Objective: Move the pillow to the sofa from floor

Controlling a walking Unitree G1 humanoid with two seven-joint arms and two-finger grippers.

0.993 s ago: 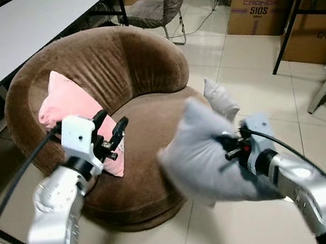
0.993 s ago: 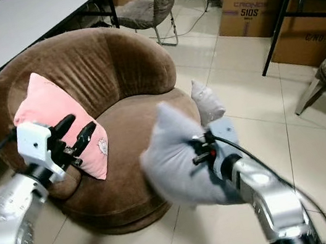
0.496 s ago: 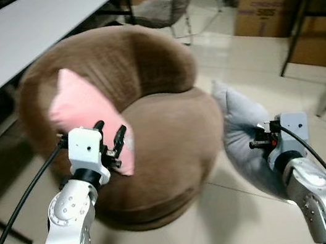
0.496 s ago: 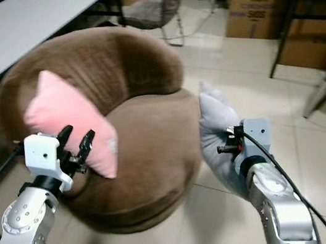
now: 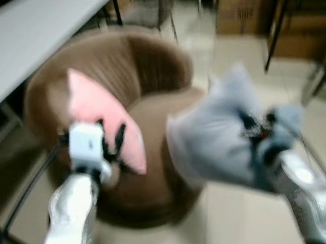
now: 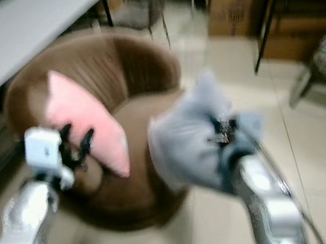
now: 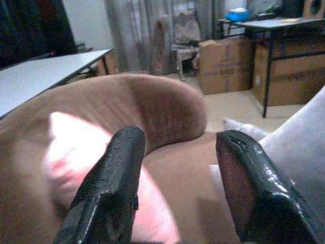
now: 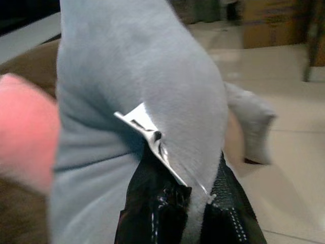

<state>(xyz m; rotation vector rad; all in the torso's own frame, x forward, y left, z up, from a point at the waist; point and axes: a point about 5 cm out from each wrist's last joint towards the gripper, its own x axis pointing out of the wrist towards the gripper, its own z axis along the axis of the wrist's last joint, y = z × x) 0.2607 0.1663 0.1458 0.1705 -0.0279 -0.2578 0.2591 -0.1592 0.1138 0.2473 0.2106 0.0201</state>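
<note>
A: Head views first. What's changed?

B: Half a second ago the grey pillow (image 5: 217, 144) hung low at the sofa's right edge, over the tiles. Now it is up, in front of the seat of the brown sofa (image 5: 142, 69), pinched in the right gripper (image 5: 256, 134). The whole picture is blurred and the framing has shifted, so the camera has moved too.

A: Meaning for the task?

B: My guess is that the carry is nearly over. The pillow is off the floor but not yet resting on the seat; it has to go further in and be let go.

A: The left arm?

B: The left gripper (image 5: 116, 143) is raised just in front of the pink pillow (image 5: 103, 122) that leans on the sofa back.

A: Left wrist view?

B: Its two fingers (image 7: 109, 193) stand spread with nothing between them. Beyond them is the sofa back, the pink pillow and a grey corner.

A: Right wrist view?

B: The fingers (image 8: 157, 213) are pressed together on a fold of grey cloth, next to a small white tag (image 8: 152, 137).

A: Any writing?

B: None readable now. The print on the cardboard boxes (image 7: 231, 63) is too blurred, and the tag looks blank.
</note>
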